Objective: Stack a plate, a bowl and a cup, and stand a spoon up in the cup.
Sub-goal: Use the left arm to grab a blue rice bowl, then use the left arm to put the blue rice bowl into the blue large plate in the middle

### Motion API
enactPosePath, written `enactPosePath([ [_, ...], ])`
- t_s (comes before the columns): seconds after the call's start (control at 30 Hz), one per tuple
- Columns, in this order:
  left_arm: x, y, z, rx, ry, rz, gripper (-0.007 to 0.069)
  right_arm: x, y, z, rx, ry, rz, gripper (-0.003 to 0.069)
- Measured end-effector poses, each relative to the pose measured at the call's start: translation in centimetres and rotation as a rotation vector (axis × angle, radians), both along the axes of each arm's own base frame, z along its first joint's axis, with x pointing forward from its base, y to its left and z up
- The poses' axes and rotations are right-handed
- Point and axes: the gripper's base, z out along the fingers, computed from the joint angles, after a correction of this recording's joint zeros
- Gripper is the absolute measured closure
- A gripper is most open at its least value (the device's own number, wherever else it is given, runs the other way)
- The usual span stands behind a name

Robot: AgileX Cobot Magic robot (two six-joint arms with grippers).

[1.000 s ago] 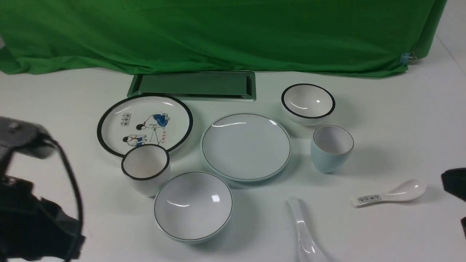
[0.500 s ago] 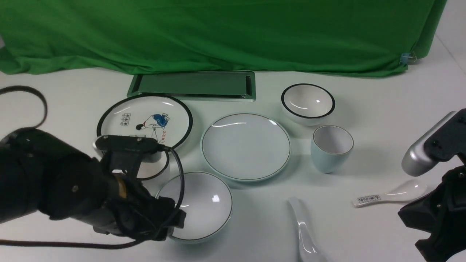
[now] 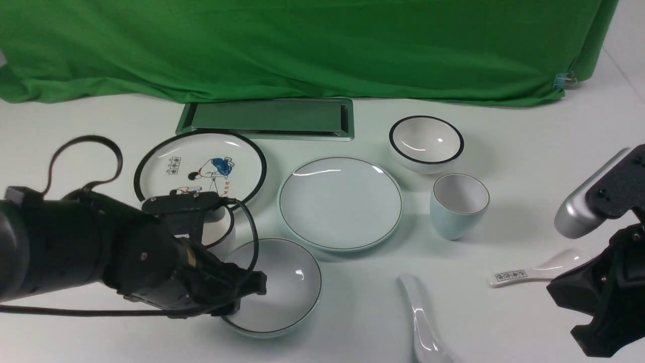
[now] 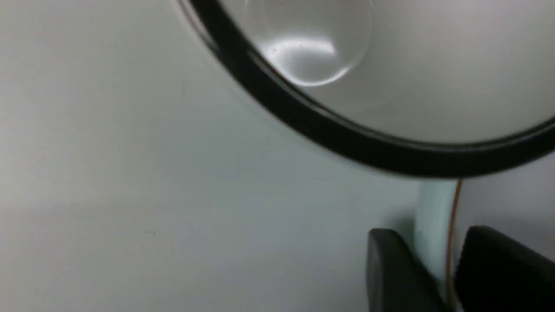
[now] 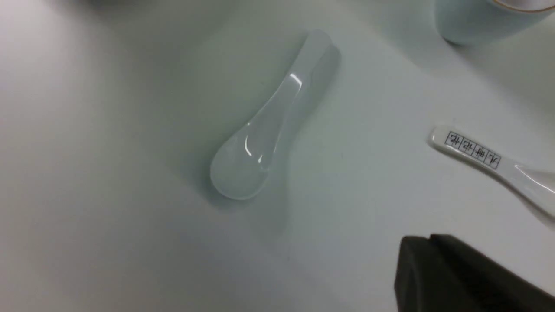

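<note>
White table (image 3: 529, 126) backed by a green cloth (image 3: 302, 45), with a metal hatch (image 3: 267, 118) set flat just before the cloth. At mid-table, the plate (image 3: 340, 203), flat on the surface. Nearer and to its left, the bowl (image 3: 282, 287), upright on the table, its left rim between the left gripper's closing fingers. In the left wrist view, one black finger (image 4: 390, 273) against the outer wall and the other inside, not yet tight to the rim. Just behind the bowl, a black-rimmed cup (image 3: 221, 234), partly hidden by the arm, and behind that a figured plate (image 3: 166, 166). Right of the plate, the cup (image 3: 459, 205), upright and apart from it, with a black-rimmed bowl (image 3: 426, 141) just behind. At the near edge, right of the bowl, the spoon (image 3: 421, 322), flat on the table, scoop end toward the robot, handle pointing toward the plate. Further right, a printed spoon (image 3: 534, 272), its scoop partly behind the right gripper (image 3: 579, 312) at the table's near right. That one is nearly closed, with only a dark edge of it in the right wrist view.
</note>
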Motion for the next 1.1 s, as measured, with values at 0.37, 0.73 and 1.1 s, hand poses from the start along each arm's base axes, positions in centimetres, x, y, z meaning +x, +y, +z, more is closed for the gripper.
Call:
enactPosePath([
  [0.37, 0.0, -0.4, 8.3, -0.018, -0.192, -0.187, 0.0634, 0.0, 0.0, 0.0, 0.001, 0.008, -0.005, 0.0608],
  [0.73, 11.1, -5.7, 11.6, -0.062, -0.171, -0.330, 0.0634, 0.0, 0.0, 0.0, 0.002, 0.008, -0.007, 0.0608],
  [1.1, 20.2, -6.1, 5.6, -0.077, -0.034, -0.304, 0.0634, -0.1, -0.1, -0.1, -0.012, 0.023, -0.005, 0.0608],
])
